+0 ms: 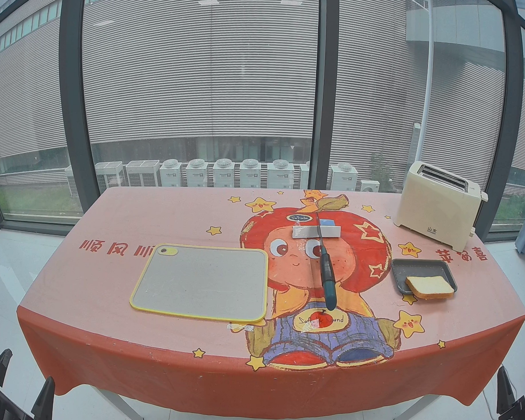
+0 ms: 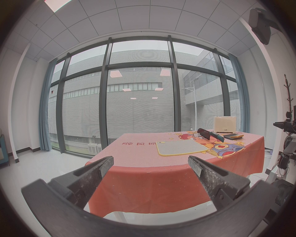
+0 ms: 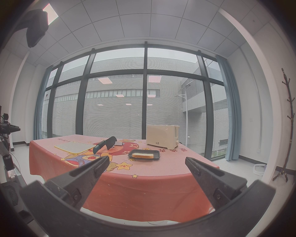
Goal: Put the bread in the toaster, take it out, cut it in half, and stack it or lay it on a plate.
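Both pincers sit low, off the near edge of the bench, and neither one is carrying anything. Left pincer has its jaws spread wide. Right pincer is the same, released and empty.

Moving outward, the cutting board lies flat on the robot's left half, close to the front edge. My guess is it's parked there so the cutting happens within easy reach. The knife is just right of it, in the middle, with its handle pointing back at the robot. Its blade is propped on a little grey block, probably to keep the handle easy to grab.

The bread is over on the right, one slice lying on a dark rectangular plate. So it hasn't been toasted yet, I'd say. The toaster stands behind the plate at the far right corner, slots facing up. That's a short hop for the right arm.

As for writing, there are red characters on the cloth, some small lettering in the cartoon, and a dark mark low on the toaster's front. I'm not reading any of it off.
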